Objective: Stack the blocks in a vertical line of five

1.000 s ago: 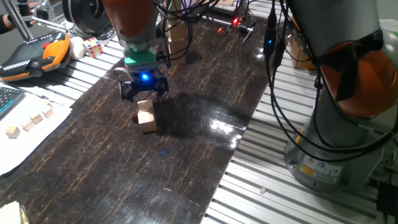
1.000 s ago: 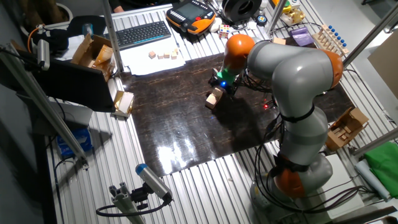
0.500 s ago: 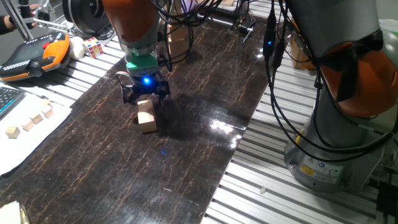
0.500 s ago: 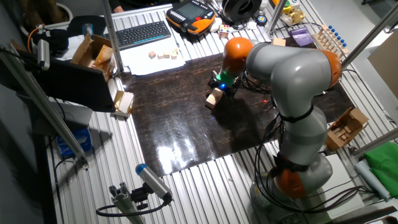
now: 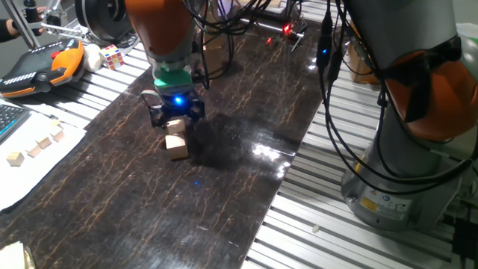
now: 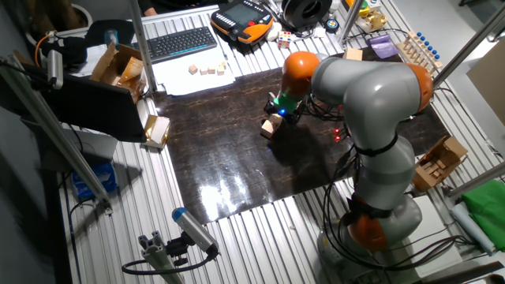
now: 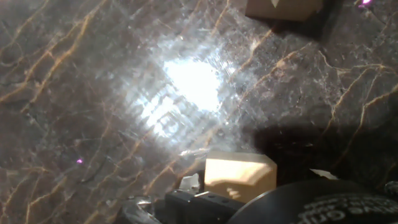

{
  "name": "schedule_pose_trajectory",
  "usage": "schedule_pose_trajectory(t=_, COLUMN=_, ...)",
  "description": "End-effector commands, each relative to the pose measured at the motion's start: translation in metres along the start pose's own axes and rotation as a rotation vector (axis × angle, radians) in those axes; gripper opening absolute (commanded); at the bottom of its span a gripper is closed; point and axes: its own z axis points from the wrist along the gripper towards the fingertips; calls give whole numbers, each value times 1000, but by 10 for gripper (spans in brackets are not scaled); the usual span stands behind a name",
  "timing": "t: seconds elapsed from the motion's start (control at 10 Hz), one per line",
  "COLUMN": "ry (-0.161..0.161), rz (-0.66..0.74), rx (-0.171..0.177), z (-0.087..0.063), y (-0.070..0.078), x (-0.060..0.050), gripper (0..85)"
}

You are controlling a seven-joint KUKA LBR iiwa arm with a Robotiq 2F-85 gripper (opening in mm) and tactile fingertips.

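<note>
The pincer (image 5: 175, 117) hangs low over the dark marble-patterned mat (image 5: 224, 149) on the bench (image 5: 321, 217), with a blue light shining on its body. Directly under it stands a short row of blocks (image 5: 176, 140), pale wood, one beside another; one sits between the black fingers (image 5: 156, 116). How many blocks the row has I cannot count exactly, it looks like two or three. Whether the fingers press on that block or stand a little apart from it, the pictures do not show.

In the hand view a pale block (image 7: 240, 176) appears close to the lower edge, just beside the dark parts of the pincer, and another block (image 7: 283, 8) lies at the upper edge, well apart from the first one. A bright reflection of a lamp is on the glossy mat between them.

In the other fixed view the row (image 6: 270, 126) is near the middle of the mat.

The bench has a ribbed metal top. On white paper (image 5: 33, 168) at the left lie some tiny pale cubes (image 5: 36, 146). A Rubik's cube (image 5: 112, 55) and an orange and black control pendant (image 5: 41, 66) are behind, and a keyboard (image 6: 181, 42) lies at the far edge.
</note>
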Motion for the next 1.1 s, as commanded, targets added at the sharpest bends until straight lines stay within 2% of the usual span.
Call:
schedule_pose_trajectory(t=0.0, ry=8, rz=9, rx=-8, z=0, y=0, x=0, gripper=563)
schedule_pose_trajectory(t=0.2, ry=-8, rz=-4, rx=14, z=-1, y=0, x=0, gripper=417)
schedule_pose_trajectory(t=0.5, ry=-19, rz=-29, rx=49, z=-7, y=1, x=-1, gripper=363)
schedule_pose_trajectory(t=0.6, ry=-8, rz=-33, rx=56, z=-14, y=2, x=-3, gripper=347)
schedule_pose_trajectory(t=0.7, ry=-5, rz=-43, rx=60, z=-24, y=4, x=-5, gripper=337)
schedule_pose_trajectory(t=1.0, ry=21, rz=-36, rx=77, z=-68, y=6, x=-16, gripper=307)
